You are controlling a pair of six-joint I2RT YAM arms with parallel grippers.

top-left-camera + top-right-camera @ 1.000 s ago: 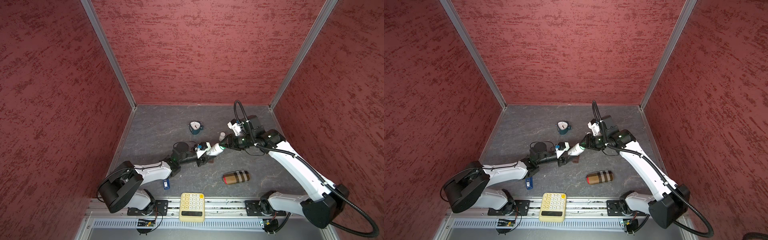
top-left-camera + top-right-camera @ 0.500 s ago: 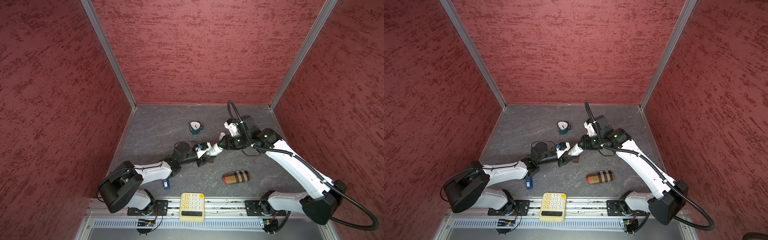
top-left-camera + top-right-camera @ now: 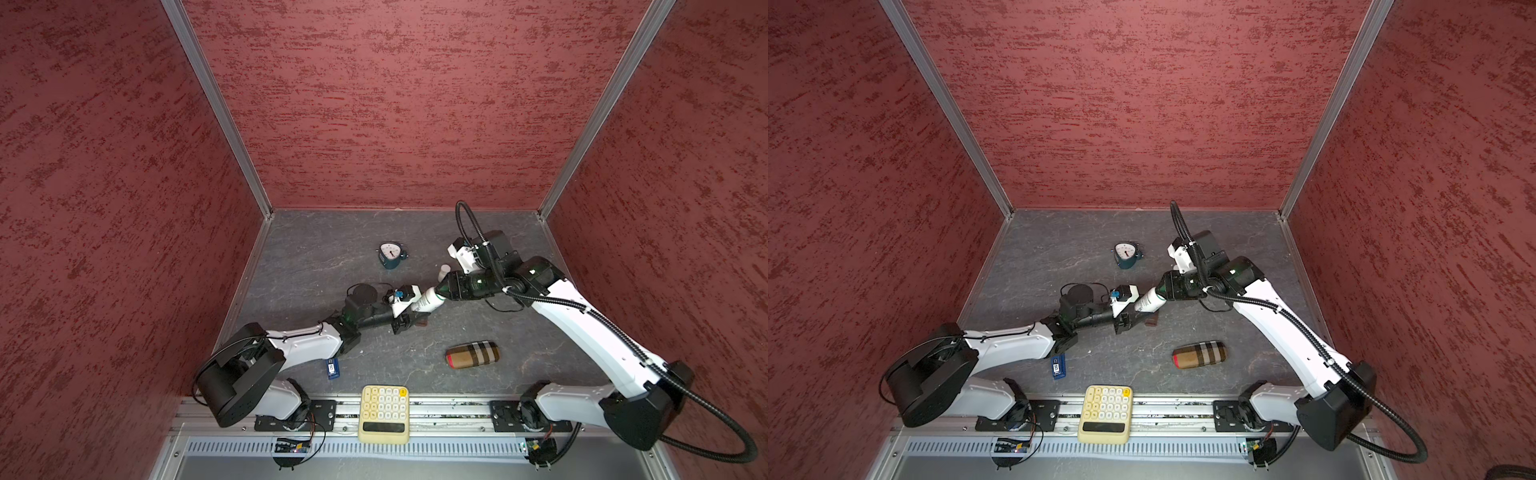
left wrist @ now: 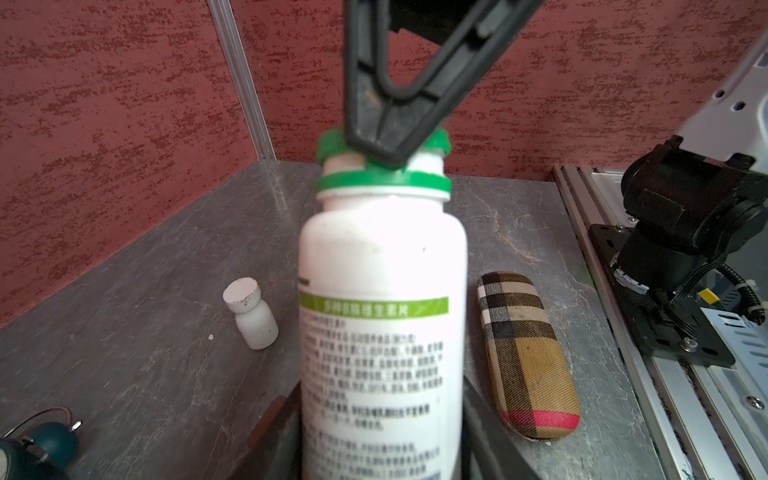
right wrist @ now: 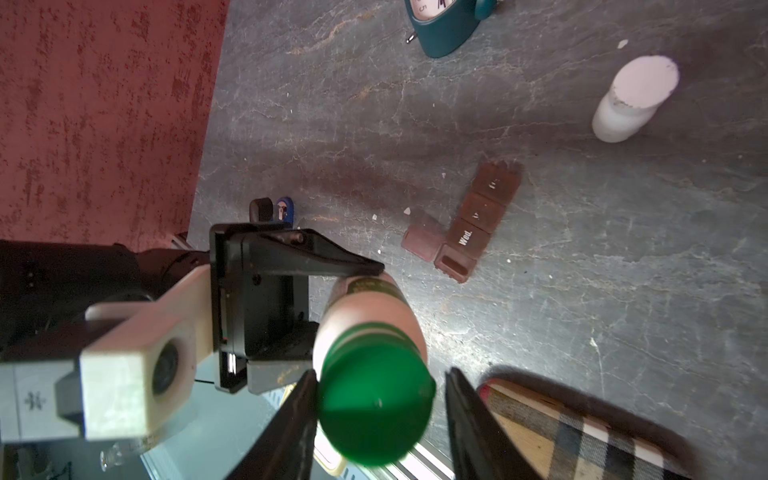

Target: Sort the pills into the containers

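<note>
- left gripper [image 4: 384,440] clamped on pill bottle [image 4: 382,291] body
- right gripper [image 5: 380,382] straddles green cap [image 5: 374,411], jaws loose, gap on 1 side
- containers [image 5: 478,212] lie on table [image 5: 582,291] near bottle, 1 end lid open
- strip's prob light, stiff, skiddy; pinch long edges

"wed." in white on the containers [image 5: 478,218], blurred chinese print on bottle [image 4: 382,291] label

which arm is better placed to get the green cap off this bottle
Right: the right claw straddles the green cap, while the left claw grips the white bottle, bracing it.
</note>
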